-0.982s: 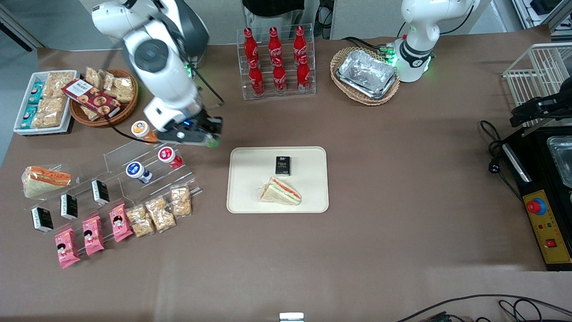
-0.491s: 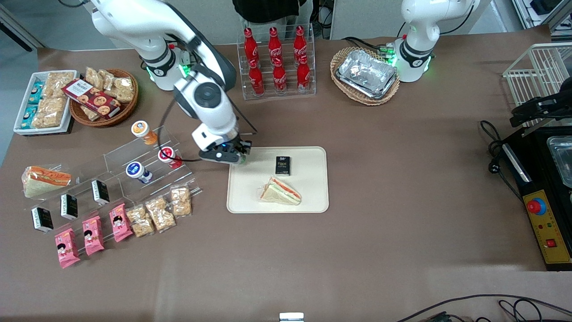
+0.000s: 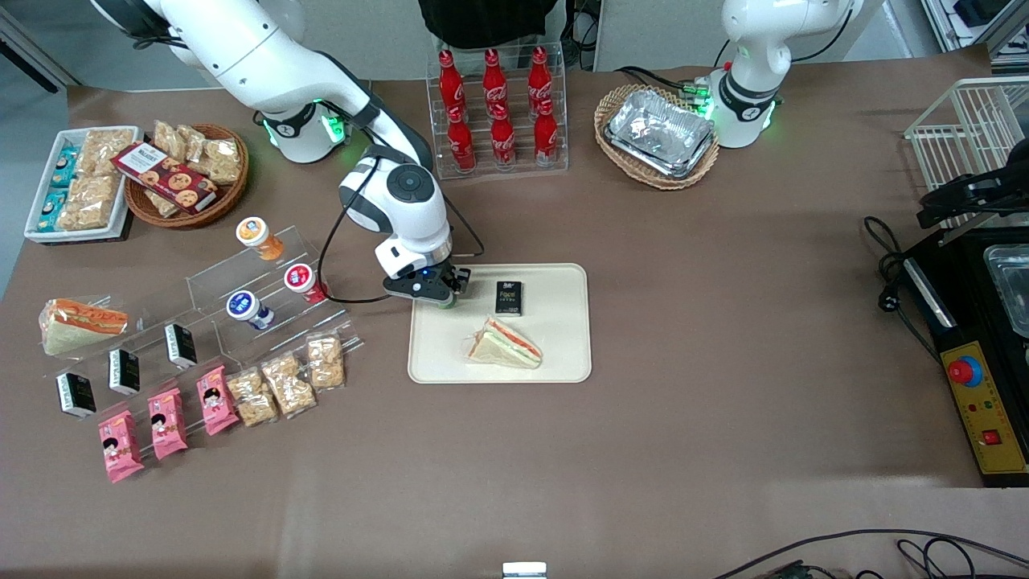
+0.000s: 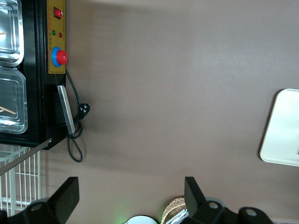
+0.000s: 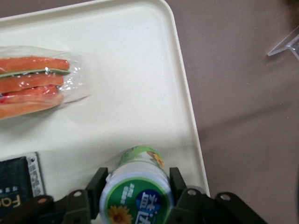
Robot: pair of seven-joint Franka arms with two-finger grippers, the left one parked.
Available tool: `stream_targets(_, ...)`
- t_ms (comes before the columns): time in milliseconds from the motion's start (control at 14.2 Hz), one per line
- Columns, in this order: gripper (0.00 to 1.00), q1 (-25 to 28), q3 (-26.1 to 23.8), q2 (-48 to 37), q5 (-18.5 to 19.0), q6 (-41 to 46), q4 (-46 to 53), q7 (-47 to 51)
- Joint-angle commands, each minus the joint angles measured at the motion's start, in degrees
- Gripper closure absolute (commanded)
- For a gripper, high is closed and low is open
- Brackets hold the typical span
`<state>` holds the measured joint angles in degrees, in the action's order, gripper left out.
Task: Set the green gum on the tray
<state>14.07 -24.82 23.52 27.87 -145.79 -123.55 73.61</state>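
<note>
1. Two fingers [image 5: 96,184] of the gripper [image 3: 438,294] clasp the green gum [image 5: 136,186]; in the front view the gripper body hides most of the bottle.
2. Green gum: held above the tray [image 3: 563,362], near its edge toward the working arm's end of the table [image 3: 723,442]; contact with the tray cannot be determined.
3. Sandwich [image 3: 505,344] and black packet [image 3: 508,297] lie on the tray; both are cut off in the right wrist view.

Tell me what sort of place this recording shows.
Probably a mock snack counter in a robot lab: cola bottles in a clear rack, packaged snacks on acrylic steps, and a cream tray over which the claw holds green gum.
</note>
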Motion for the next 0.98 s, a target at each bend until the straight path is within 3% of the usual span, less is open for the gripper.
stream_targets(0,0.00,-0.88,-0.31,2.32,2.02,-1.43,0.85,1.89)
stream_targets(211,0.00,-2.10,-0.40,-0.83,2.02,-0.29,0.76,0.75)
stream_targets(351,0.00,-3.17,-1.19,-5.92,1.15,5.91,0.85,-1.78)
stream_targets(421,0.00,-3.69,-1.28,-8.56,-0.95,9.87,1.29,-5.28)
stream_targets(632,0.00,-7.28,-0.93,-17.17,-18.23,18.93,3.13,-23.71)
stream_targets(702,0.00,-10.08,-0.75,-20.24,-22.11,21.74,3.66,-29.43)
stream_targets(912,0.00,-17.31,2.48,-28.07,-24.26,30.44,5.59,-46.22)
